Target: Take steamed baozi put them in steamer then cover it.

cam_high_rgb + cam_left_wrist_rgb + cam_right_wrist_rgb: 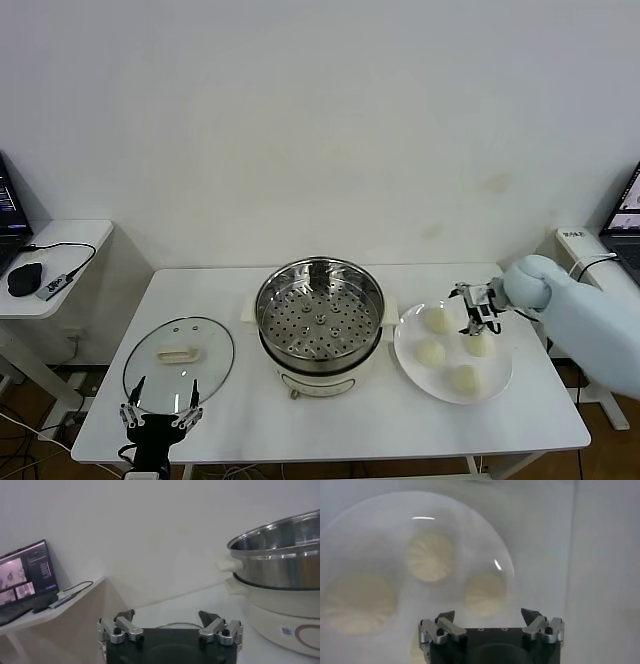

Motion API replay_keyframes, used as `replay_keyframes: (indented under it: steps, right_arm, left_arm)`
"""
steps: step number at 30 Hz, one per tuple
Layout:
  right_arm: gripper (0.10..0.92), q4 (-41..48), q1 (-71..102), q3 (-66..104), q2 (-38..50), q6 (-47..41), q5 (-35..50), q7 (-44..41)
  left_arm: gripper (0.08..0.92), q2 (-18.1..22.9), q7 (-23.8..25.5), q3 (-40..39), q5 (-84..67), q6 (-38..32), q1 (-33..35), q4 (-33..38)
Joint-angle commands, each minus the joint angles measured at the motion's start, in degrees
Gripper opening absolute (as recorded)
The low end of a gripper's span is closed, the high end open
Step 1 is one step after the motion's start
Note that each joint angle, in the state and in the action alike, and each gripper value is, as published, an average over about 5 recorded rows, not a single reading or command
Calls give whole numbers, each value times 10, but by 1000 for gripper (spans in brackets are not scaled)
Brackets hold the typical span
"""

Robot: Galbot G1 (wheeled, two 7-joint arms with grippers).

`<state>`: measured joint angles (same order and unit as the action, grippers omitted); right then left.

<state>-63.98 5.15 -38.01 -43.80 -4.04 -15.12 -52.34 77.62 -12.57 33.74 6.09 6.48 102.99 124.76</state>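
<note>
Several cream-white steamed baozi (pixel 430 352) lie on a flat white plate (pixel 404 345) at the table's right. My right gripper (pixel 478 312) hovers open just above them, nothing between its fingers. In the right wrist view the nearest baozi (pixel 485 594) lies just ahead of the open right gripper (pixel 488 614). The steel steamer (pixel 320 308) stands uncovered at the table's centre, its perforated tray bare. The glass cover (pixel 180 355) lies flat at the left. My left gripper (pixel 160 412) waits open near the front edge, just short of the cover. From the left gripper (pixel 166 615) the steamer (pixel 280 555) shows side-on.
A low side table (pixel 60 270) at the left holds a mouse (pixel 25 280), a cable and a laptop (pixel 25 575). Another laptop (pixel 625 215) stands at the far right. The white wall runs close behind the table.
</note>
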Motion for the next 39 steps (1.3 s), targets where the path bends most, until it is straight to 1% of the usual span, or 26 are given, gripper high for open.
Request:
replay_keyframes:
  steps: [1, 6, 10, 16, 24, 26, 31, 39]
  right_arm:
    - [823, 81, -28, -45, -65, -5, -8, -5]
    - [820, 108, -23, -37, -87, -7, -24, 3]
    - [793, 116, -22, -37, -95, -11, -31, 3]
    - [675, 121, -21, -37, -100, -14, -35, 2]
    - [542, 111, -29, -40, -96, -13, -23, -4]
    - [524, 100, -37, -43, -88, -13, -13, -6]
    - [531, 41, -83, -66, -50, -18, 36, -12]
    - [536, -88, -241, -160, 37, -35, 167, -23]
  left_arm:
    - [823, 0, 0, 8, 2, 1, -1, -1]
    - [823, 0, 0, 9, 2, 0, -1, -3]
    - [823, 0, 0, 10, 2, 0, -1, -5]
    - [823, 0, -1, 12, 2, 0, -1, -6]
    - [823, 0, -1, 11, 2, 0, -1, -4]
    - [823, 0, -1, 11, 2, 0, -1, -3]
    - [823, -3, 0, 11, 1, 1, -3, -4]
    - [823, -9, 0, 2, -1, 2, -10, -2]
